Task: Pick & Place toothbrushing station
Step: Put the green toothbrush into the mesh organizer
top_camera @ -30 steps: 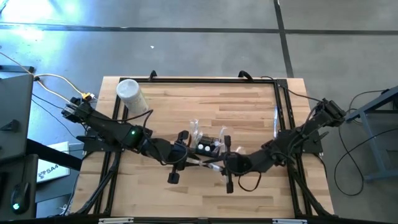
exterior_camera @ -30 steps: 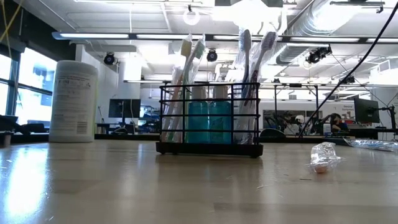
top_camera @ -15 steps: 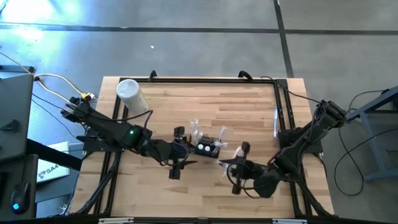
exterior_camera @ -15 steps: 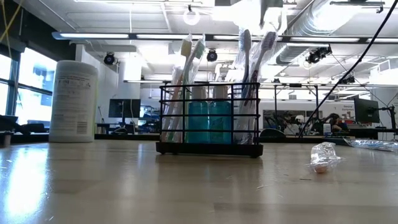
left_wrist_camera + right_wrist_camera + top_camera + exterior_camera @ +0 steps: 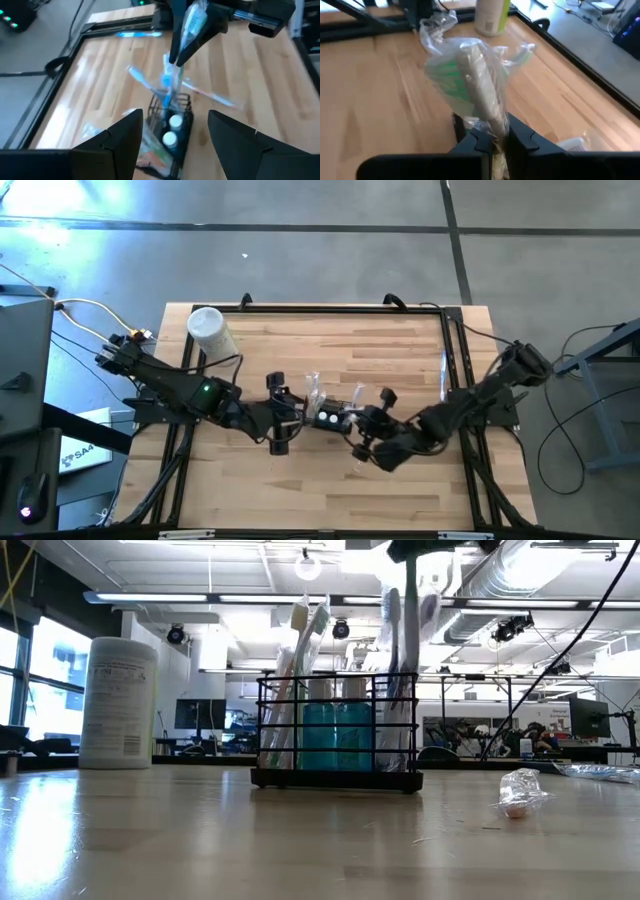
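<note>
1. Mid-table (image 5: 400, 350), both arms met over the station (image 5: 333, 418), left arm from the left edge, right arm from the right.
2. White canister (image 5: 210, 332) stood upright near the far left corner, well apart from the rest.
3. Station, a black wire holder (image 5: 336, 730), sat upright on the wood with wrapped toothbrushes and teal bottles (image 5: 338, 735) inside.
4. Left gripper (image 5: 278, 418) was just left of the station, fingers (image 5: 112, 145) spread apart, nothing between them.
5. Right gripper (image 5: 368, 432) was just right of the station, fingers pinched on a wrapped toothbrush (image 5: 480, 100).
6. Small wrapped item (image 5: 521, 792) lay on the table off to one side in the low view.
</note>
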Motion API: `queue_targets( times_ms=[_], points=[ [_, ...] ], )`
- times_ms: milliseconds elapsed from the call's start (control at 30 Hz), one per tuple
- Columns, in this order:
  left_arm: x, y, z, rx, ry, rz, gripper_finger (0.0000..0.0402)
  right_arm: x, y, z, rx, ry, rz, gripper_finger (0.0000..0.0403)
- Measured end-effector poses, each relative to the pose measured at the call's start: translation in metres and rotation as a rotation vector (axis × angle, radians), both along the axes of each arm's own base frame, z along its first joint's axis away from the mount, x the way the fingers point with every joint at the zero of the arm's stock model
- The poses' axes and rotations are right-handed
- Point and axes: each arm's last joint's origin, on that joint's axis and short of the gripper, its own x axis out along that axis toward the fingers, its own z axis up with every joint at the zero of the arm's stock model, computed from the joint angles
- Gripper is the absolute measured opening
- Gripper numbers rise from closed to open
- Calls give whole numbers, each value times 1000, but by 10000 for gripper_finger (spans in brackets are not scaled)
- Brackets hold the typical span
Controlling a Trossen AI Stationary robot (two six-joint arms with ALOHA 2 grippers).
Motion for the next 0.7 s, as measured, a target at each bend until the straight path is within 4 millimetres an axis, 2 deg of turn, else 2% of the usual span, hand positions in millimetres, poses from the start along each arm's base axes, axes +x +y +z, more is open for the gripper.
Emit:
queue_targets(
  times_ms=[233,467,700],
  points=[
    [-1,1,-2,12,23,16,221,20,-6,-16,22,16,-24,15],
    [-2,1,-3,5,33,24,221,22,-8,-16,57,3,-18,15],
    [-2,2,-4,3,35,26,221,35,-14,-30,100,35,-38,15]
  ],
)
